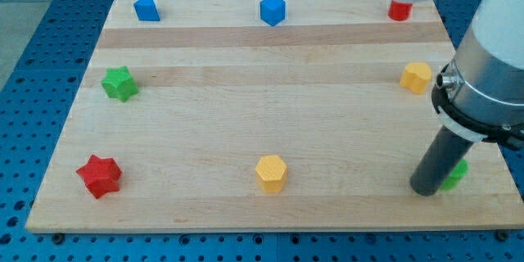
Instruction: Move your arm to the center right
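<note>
My tip [426, 189] rests on the wooden board [246, 90] at the view's lower right. It is right beside a green block [455, 173], which the rod partly hides. A yellow heart block [417, 77] lies above it near the right edge. A red block [399, 11] sits at the top right, partly hidden by the arm. A yellow hexagon block [271, 173] lies at the bottom middle, well to the left of the tip.
A blue block [146, 7] and a blue cube [273, 10] sit along the top edge. A green star block [119, 83] is at the left, a red star block [99, 175] at the lower left. The arm's grey body [491, 57] looms over the right edge.
</note>
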`<action>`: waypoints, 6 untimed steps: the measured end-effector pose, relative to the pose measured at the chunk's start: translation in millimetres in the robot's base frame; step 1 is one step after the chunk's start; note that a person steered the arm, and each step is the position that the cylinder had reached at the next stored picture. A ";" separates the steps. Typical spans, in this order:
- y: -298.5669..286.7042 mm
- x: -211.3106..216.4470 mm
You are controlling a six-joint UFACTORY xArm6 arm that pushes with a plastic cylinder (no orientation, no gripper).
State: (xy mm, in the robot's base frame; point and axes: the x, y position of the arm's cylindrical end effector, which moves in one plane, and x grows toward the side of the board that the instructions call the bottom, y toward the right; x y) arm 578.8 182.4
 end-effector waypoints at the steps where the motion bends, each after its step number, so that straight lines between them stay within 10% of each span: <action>1: -0.3 0.0; 6: 45.6 -116.2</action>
State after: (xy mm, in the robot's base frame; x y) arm 462.6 228.0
